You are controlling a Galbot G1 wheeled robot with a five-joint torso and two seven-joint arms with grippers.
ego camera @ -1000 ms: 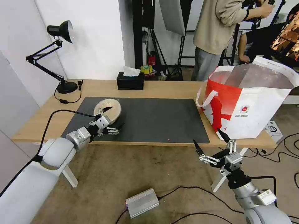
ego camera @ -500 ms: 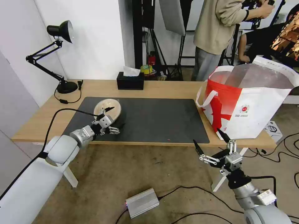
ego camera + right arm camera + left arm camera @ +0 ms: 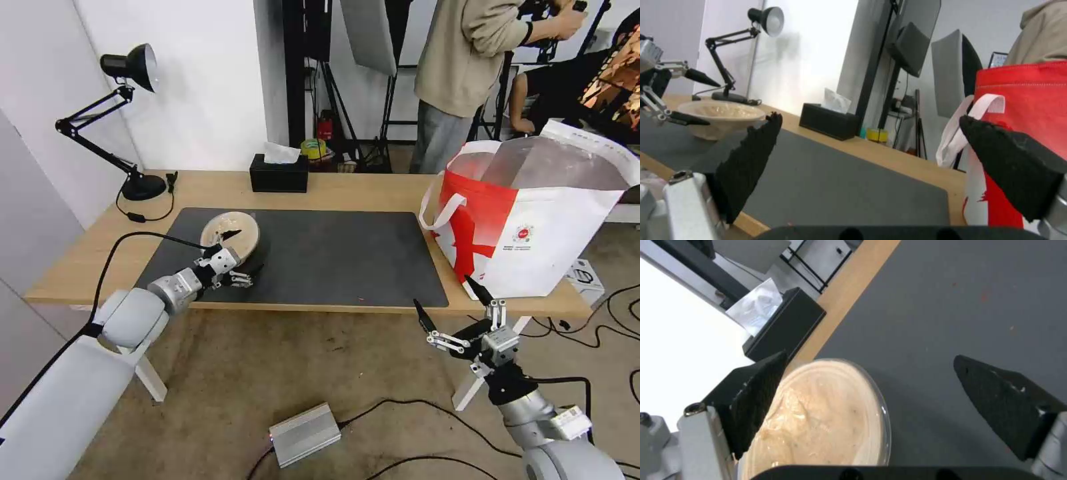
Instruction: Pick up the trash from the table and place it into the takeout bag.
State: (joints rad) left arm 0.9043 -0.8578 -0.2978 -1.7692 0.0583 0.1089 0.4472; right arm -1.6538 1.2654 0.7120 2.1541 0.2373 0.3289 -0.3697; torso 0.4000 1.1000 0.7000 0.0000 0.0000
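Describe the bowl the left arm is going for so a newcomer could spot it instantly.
Start at the long light-wood table and its dark grey mat. At the mat's far-left corner sits the beige round bowl, the left pincer open around its near rim. It is the only dish on the mat; its nearest neighbour, the black tissue box, is square and sits off the mat.

At the upper left I see a black desk lamp point(image 3: 127, 67); a black tissue box point(image 3: 279, 173) sits upper centre; a silver box point(image 3: 305, 434) lies bottom centre.

Table point(image 3: 347, 190) with mat point(image 3: 333, 257), bag point(image 3: 533, 227)
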